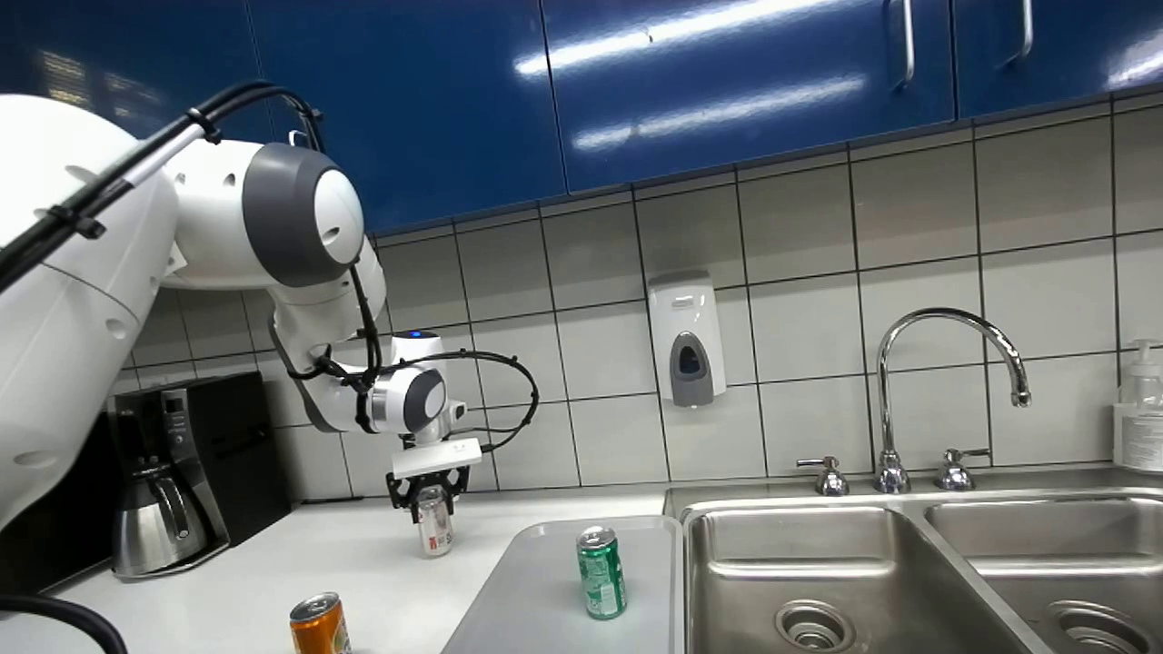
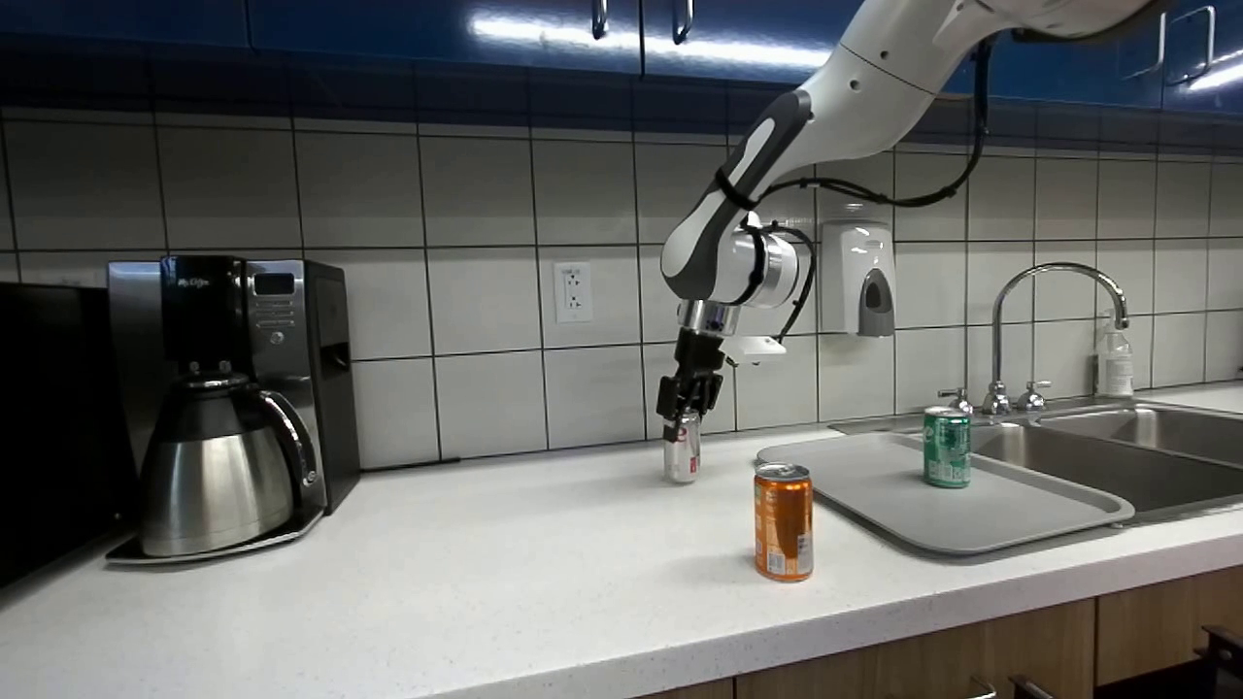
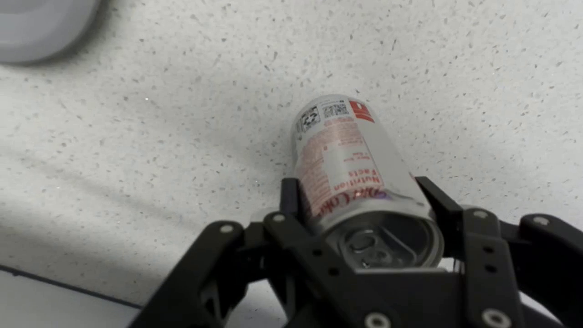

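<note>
Kitchen: double steel sink; faucet at sink's rear; blue cabinets above sink; coffee maker on counter, well apart from sink.

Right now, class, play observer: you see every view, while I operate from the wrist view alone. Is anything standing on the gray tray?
Observer: Yes, a green can stands on the tray.
Operator: Besides the silver can in my gripper, is there another on the counter?
Observer: Yes, an orange can stands there.
Operator: What is on the tray's other side from the silver can?
Observer: A steel sink, beside the tray.
</note>
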